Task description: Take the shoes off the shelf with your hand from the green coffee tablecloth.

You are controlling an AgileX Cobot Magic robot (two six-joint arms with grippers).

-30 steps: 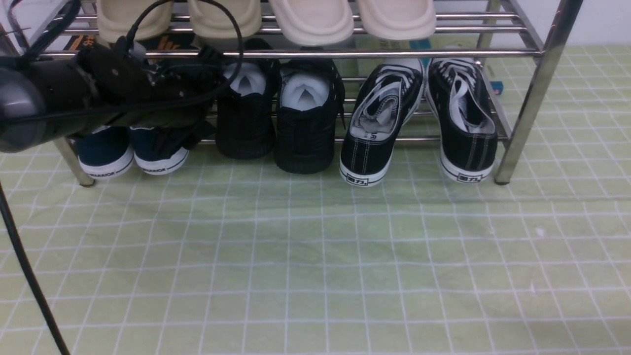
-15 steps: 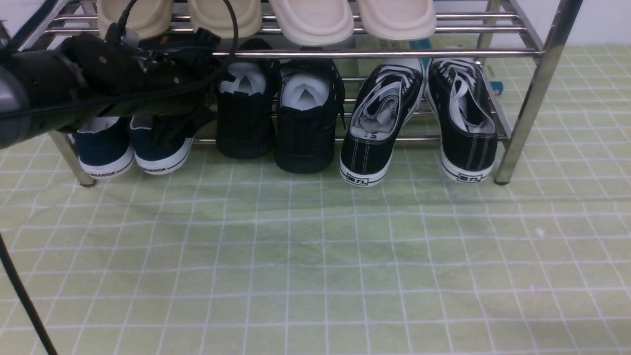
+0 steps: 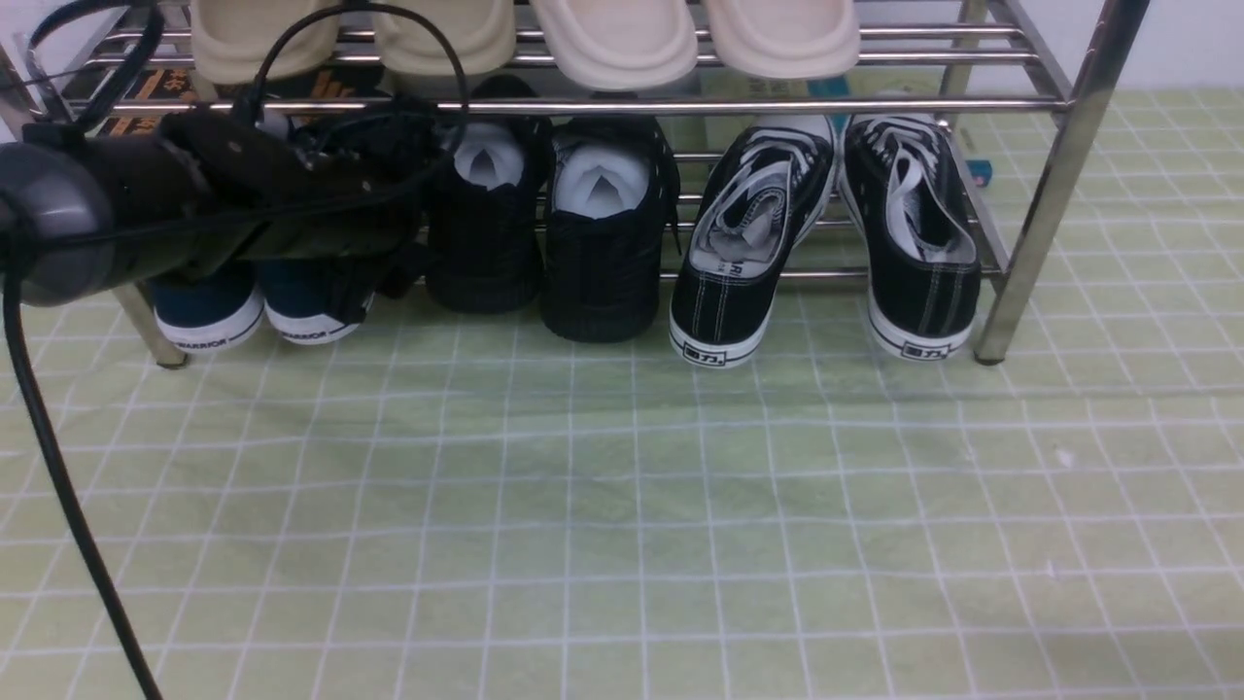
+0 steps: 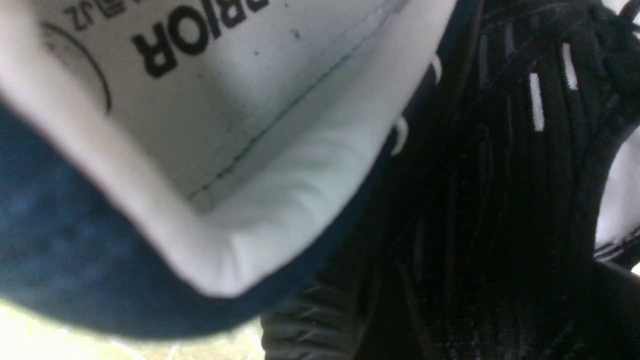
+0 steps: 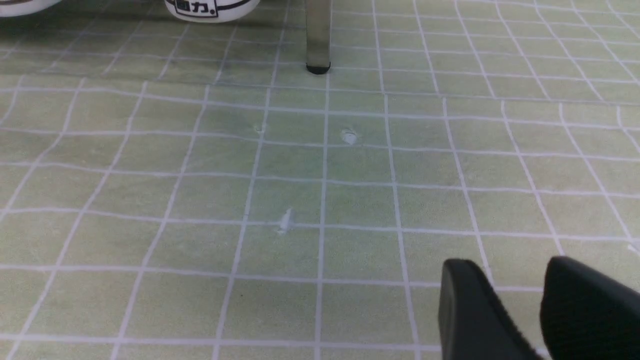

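Note:
The shoes, a pair of all-black knit sneakers (image 3: 544,253) stuffed with white paper, stand heel-out on the lower tier of the chrome shelf (image 3: 777,105), left of centre. My left gripper (image 3: 413,194) reaches in from the left with its fingers spread, right beside the left black shoe and over the navy slip-ons. Its wrist view is filled by black knit (image 4: 500,200) and a navy shoe's white lining (image 4: 225,125). My right gripper (image 5: 507,265) hangs open over the green tablecloth (image 5: 300,175), holding nothing.
Navy slip-ons (image 3: 253,311) sit left of the black pair, black canvas sneakers with white soles (image 3: 826,253) to the right. Beige slippers (image 3: 622,39) lie on the upper tier. Shelf legs (image 3: 1040,214) stand on the cloth. A black cable (image 3: 58,486) hangs at the left.
My left arm rose slightly, then came back down and ended about where it had been. The shoes and the right arm have not moved.

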